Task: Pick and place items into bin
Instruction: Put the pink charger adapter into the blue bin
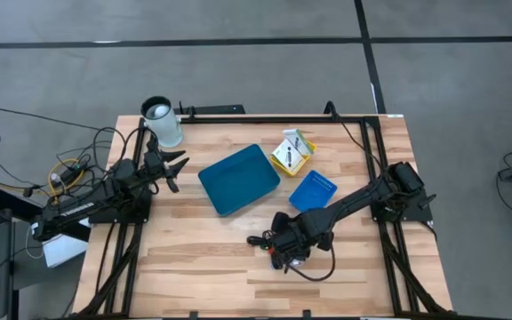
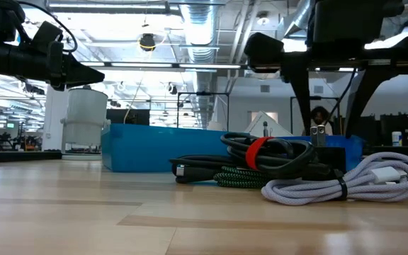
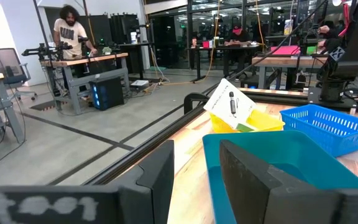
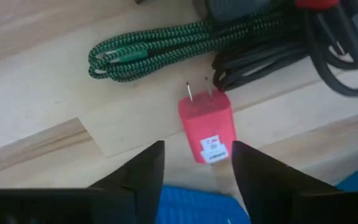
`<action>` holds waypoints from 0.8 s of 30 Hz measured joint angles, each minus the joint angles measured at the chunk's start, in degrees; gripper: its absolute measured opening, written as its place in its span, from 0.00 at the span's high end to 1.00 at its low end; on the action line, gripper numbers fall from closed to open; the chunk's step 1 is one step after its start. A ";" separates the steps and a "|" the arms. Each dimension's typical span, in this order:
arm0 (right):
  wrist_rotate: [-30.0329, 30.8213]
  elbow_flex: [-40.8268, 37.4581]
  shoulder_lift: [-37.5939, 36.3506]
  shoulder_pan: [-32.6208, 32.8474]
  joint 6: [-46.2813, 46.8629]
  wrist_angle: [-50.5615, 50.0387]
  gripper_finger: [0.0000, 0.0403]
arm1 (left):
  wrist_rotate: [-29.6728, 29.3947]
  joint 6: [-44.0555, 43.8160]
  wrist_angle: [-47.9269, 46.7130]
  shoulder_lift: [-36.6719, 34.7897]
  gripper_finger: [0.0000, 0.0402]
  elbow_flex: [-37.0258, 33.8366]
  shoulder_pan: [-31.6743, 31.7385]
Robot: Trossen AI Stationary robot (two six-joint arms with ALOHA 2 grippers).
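A pink-red plug piece (image 4: pixel 207 130) lies flat on the wood with its two prongs toward a coiled green-and-black braided cord (image 4: pixel 160 48) and black cables (image 4: pixel 272 53). My right gripper (image 4: pixel 194 163) is open and hovers above the plug's labelled end, touching nothing. In the high view it (image 1: pixel 284 246) stands over the cable heap near the table's near edge. The low view shows black cables with a red strap (image 2: pixel 261 152) and a white cable (image 2: pixel 346 180). The white packet (image 1: pixel 292 151) leans on a yellow box. My left gripper (image 3: pixel 194 171) is open at the table's left, beside the teal bin (image 1: pixel 238 180).
A small blue mesh basket (image 1: pixel 313 190) sits between the teal bin and my right arm. A white cylinder (image 1: pixel 163 124) stands at the far left corner. A black rail frame (image 1: pixel 363 133) runs along the table's edges. People work at benches in the room behind.
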 joint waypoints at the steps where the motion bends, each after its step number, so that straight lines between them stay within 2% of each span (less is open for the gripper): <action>1: -0.30 0.00 0.02 -0.12 -0.51 0.22 0.53 | 0.00 -0.01 0.00 0.00 0.70 0.00 0.01; 9: -1.18 -1.35 0.10 -0.54 -4.22 4.05 0.46 | 0.00 0.00 0.00 0.00 0.70 0.00 -0.01; 24: -3.51 -2.80 0.13 -2.64 -5.83 5.68 0.50 | 0.00 0.00 0.00 0.00 0.70 0.00 -0.01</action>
